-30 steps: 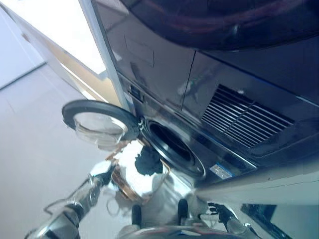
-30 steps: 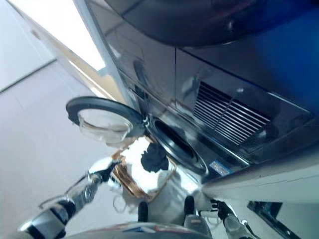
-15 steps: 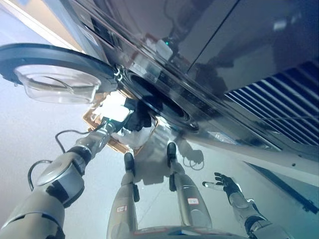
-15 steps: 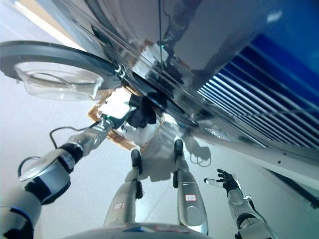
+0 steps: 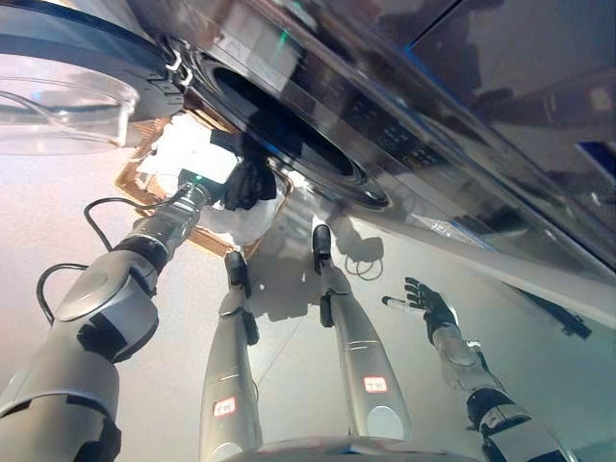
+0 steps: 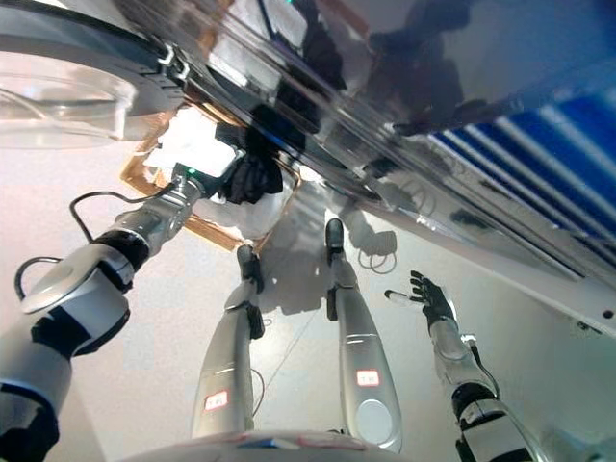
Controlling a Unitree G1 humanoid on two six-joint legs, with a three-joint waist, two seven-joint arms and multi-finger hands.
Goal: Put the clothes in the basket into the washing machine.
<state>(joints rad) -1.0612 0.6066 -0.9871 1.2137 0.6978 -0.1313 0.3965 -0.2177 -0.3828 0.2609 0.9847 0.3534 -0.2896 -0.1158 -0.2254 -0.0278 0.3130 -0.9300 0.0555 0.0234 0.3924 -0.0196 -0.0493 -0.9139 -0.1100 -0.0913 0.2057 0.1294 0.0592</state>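
A brown woven basket (image 5: 131,179) stands on the floor below the washing machine's round opening (image 5: 279,130). It holds white cloth (image 5: 183,154) and a dark garment (image 5: 248,183). My left arm reaches in from the lower left, and my left hand (image 5: 210,185) is at the basket, right against the dark garment; the hand merges with the dark cloth. My right hand (image 5: 423,300) is open and empty, held over the floor at the right, far from the basket.
The washer's round glass door (image 5: 67,91) hangs open to the left, above the basket. The dark front panel of the machine (image 5: 462,164) runs across the top of the view. Pale floor lies to the left and right.
The whole view has shifted as the head camera tipped down. My left hand has reached from the basket's near edge to the dark garment. My right hand stays open at the right.
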